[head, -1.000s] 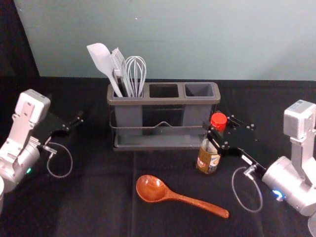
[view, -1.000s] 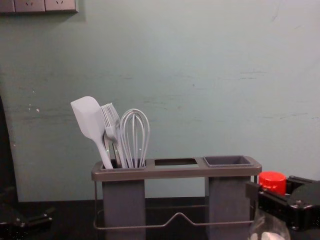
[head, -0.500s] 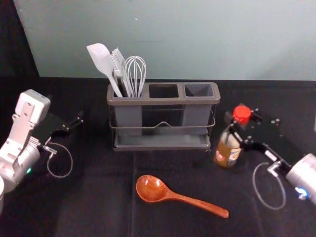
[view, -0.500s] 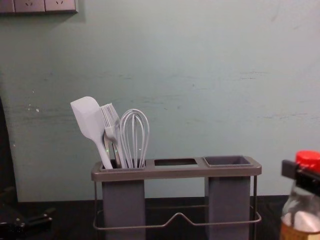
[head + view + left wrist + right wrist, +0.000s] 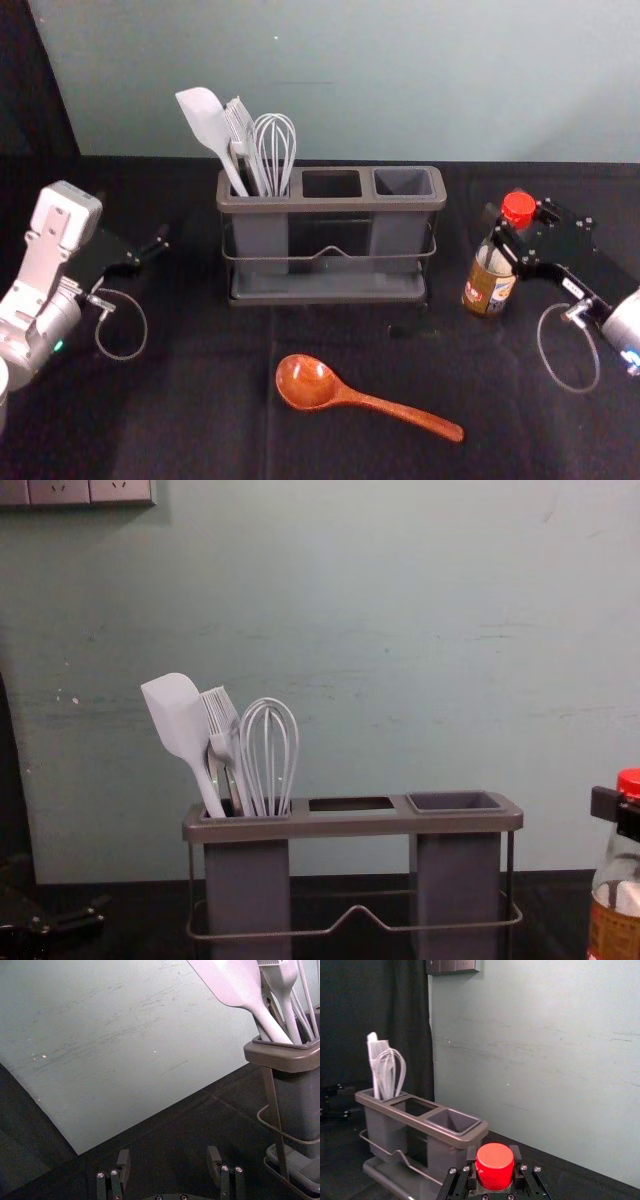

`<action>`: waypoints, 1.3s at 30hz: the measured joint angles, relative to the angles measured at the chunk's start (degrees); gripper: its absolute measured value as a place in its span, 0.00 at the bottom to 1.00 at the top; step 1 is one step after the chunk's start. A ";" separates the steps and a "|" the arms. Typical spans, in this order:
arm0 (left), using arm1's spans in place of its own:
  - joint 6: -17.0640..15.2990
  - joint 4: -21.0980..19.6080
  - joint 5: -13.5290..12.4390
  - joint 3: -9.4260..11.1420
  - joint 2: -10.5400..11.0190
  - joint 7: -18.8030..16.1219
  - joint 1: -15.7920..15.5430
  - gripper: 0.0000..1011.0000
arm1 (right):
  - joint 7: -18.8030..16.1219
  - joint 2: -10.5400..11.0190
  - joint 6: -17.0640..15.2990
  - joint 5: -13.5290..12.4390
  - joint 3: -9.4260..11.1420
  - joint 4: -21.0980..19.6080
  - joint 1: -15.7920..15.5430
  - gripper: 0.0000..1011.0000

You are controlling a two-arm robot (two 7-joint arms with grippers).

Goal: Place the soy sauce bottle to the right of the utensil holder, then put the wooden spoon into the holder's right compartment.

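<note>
My right gripper (image 5: 512, 243) is shut on the neck of the soy sauce bottle (image 5: 490, 280), right of the utensil holder (image 5: 330, 204) with a gap between them. In the right wrist view the red cap (image 5: 495, 1164) sits between the fingers of my right gripper (image 5: 495, 1167). The bottle is roughly upright; whether its base touches the table I cannot tell. The wooden spoon (image 5: 312, 383) lies in front of the holder, handle toward the right. My left gripper (image 5: 150, 252) is parked at the left, open in the left wrist view (image 5: 170, 1165).
A white spatula (image 5: 206, 118), a brush and a whisk (image 5: 274, 150) stand in the holder's left compartment. Behind the black-covered table (image 5: 180, 420) rises a grey-green wall (image 5: 400, 80).
The right gripper has carried the soy sauce bottle rightward, from in front of the holder's right end to a spot beside it. The left arm, holder and spoon have stayed still.
</note>
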State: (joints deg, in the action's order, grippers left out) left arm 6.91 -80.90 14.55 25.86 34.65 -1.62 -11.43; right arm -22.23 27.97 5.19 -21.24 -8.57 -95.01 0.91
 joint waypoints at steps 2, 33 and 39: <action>0.00 0.00 0.00 0.00 0.00 0.00 0.00 0.99 | -0.92 -0.05 -0.09 -0.67 0.07 1.42 1.27 0.38; 0.00 0.00 0.00 0.01 0.00 0.00 0.00 0.99 | -4.41 -2.62 -1.87 -1.43 -6.06 14.99 14.60 0.38; 0.00 0.00 0.00 0.00 0.00 0.00 0.00 0.99 | -4.05 -3.45 -1.81 -1.46 -6.43 16.31 15.46 0.38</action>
State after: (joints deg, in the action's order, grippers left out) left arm 6.91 -80.90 14.55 25.86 34.65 -1.62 -11.43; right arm -26.28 24.52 3.38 -22.70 -15.00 -78.71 16.37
